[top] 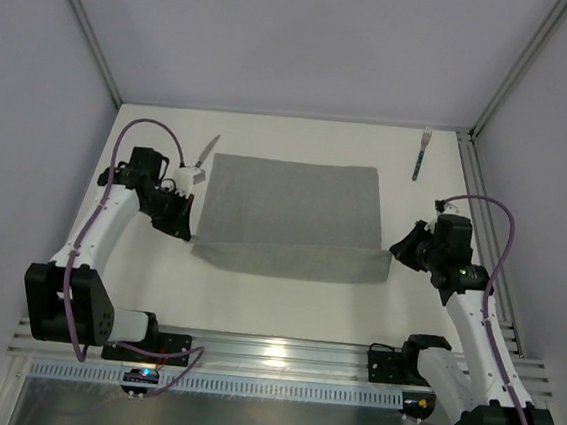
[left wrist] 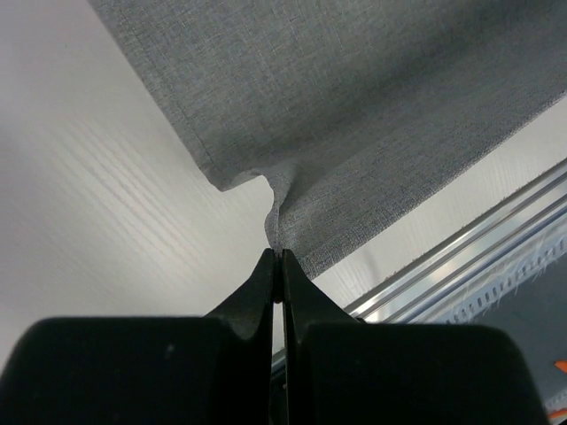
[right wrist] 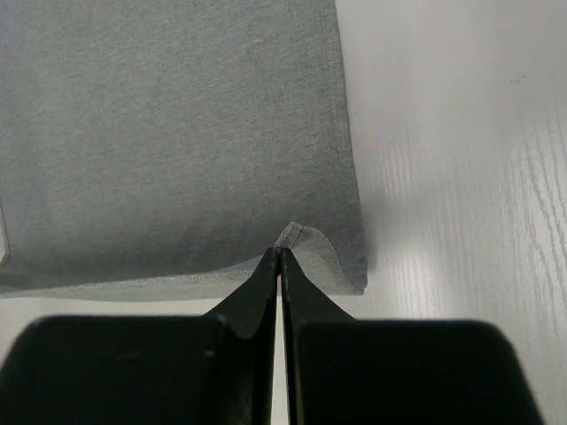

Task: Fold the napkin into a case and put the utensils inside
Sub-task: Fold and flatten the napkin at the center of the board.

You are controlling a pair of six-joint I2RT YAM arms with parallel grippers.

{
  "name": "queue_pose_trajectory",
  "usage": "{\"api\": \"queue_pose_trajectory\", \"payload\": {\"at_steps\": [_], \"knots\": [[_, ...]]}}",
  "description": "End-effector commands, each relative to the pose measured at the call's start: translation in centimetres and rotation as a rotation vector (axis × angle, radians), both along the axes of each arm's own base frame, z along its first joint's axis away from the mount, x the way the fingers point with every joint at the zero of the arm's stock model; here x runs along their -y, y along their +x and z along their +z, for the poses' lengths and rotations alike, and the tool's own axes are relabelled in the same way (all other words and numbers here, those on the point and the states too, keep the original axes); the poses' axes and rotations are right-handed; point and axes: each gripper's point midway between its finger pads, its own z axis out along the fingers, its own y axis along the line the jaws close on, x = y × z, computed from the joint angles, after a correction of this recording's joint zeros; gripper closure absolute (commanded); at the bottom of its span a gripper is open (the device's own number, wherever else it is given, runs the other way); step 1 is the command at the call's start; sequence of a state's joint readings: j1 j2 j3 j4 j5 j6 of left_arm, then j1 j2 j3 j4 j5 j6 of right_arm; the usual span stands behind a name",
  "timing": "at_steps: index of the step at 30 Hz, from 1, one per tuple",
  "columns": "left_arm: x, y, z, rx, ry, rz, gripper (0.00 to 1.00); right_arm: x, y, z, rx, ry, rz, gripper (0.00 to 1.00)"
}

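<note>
The grey napkin (top: 293, 216) lies on the white table, its near edge lifted and partly folded over. My left gripper (top: 185, 231) is shut on the napkin's near left corner (left wrist: 276, 232). My right gripper (top: 396, 250) is shut on the near right corner (right wrist: 292, 237). The knife (top: 206, 152) lies at the far left, just beyond the left arm's wrist. The fork (top: 422, 153), with a teal-blue handle, lies at the far right, beyond the napkin.
An aluminium rail (top: 280, 358) runs along the table's near edge; it also shows in the left wrist view (left wrist: 478, 239). Frame posts and grey walls close in the sides and back.
</note>
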State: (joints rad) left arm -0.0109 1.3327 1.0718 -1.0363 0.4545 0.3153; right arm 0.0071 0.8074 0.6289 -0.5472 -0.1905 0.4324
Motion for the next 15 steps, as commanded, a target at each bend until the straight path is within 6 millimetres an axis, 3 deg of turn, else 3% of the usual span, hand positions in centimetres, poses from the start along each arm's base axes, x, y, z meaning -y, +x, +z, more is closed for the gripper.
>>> {"api": "queue_pose_trajectory", "payload": {"at_steps": [1,3,7,8,9,10,11,12,14,15], "knots": [[-2.1,3.0,0.1,0.063,0.084,0.094,1.0,1.6,3.6,0.0,0.01,-0.076,-0.043,0.97],[-2.2,5.5,1.3,0.114,0.082,0.141,1.0,1.8,5.3,0.2,0.014,-0.087,-0.042,0.97],[-1.7,10.6,2.8,0.172,0.037,0.199,1.0,2.2,11.1,2.0,0.063,-0.11,-0.055,0.97],[-1.7,11.6,1.7,0.136,0.033,0.208,1.0,2.1,12.2,0.6,0.019,-0.106,-0.052,0.97],[-1.5,12.3,1.6,0.132,0.025,0.213,1.0,2.1,13.0,0.3,0.007,-0.102,-0.051,0.97],[-1.6,13.7,2.0,0.154,0.021,0.22,1.0,2.1,14.6,1.2,0.033,-0.1,-0.055,0.97],[-1.7,14.5,1.5,0.149,0.028,0.229,1.0,2.2,15.5,-0.5,-0.01,-0.107,-0.06,0.97],[-1.7,15.1,0.0,0.11,0.034,0.245,1.0,1.1,16.1,-1.0,-0.021,-0.111,-0.034,0.97],[-2.2,16.9,-0.4,0.124,0.05,0.267,1.0,0.9,18.1,-0.9,-0.019,-0.113,-0.03,0.97],[-2.2,17.5,-1.7,0.095,0.053,0.279,1.0,0.9,18.7,-2.9,-0.066,-0.117,-0.029,0.97]]}}
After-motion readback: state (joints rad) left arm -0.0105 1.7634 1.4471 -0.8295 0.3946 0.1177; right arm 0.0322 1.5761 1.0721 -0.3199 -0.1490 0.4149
